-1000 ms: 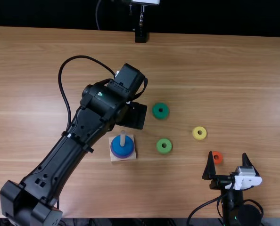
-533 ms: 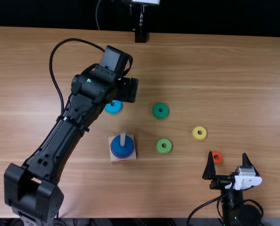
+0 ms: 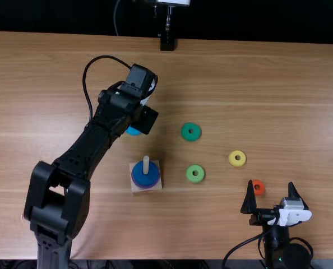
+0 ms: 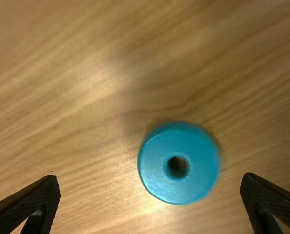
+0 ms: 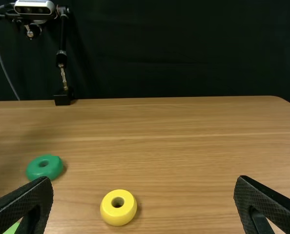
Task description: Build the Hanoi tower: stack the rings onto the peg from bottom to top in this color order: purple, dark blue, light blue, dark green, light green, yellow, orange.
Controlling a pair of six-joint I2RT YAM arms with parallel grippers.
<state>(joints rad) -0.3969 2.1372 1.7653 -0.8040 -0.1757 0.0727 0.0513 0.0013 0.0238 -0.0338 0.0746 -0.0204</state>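
Observation:
My left gripper (image 3: 144, 119) is over the light blue ring (image 3: 133, 131), partly covering it. In the left wrist view the open left gripper (image 4: 151, 176) has that light blue ring (image 4: 165, 178) flat on the wood between its spread fingers, ungripped. The dark blue ring (image 3: 144, 180) lies on the purple ring (image 3: 134, 184) around the peg (image 3: 146, 166). Dark green (image 3: 191, 124), light green (image 3: 195, 180), yellow (image 3: 237, 165) and orange (image 3: 258, 194) rings lie loose. My right gripper (image 3: 270, 184) is open beside the orange one; the right gripper (image 5: 145, 179) frames the yellow ring (image 5: 108, 212) in its wrist view.
The peg's square base (image 3: 157, 186) stands in front of the left gripper, near the left forearm. A camera stand (image 3: 167, 42) rises at the table's far edge (image 3: 239, 42).
My left arm has swung left and away from the peg, then drawn back slightly, over the light blue ring, which was hidden in the earliest frame. The right arm has kept still.

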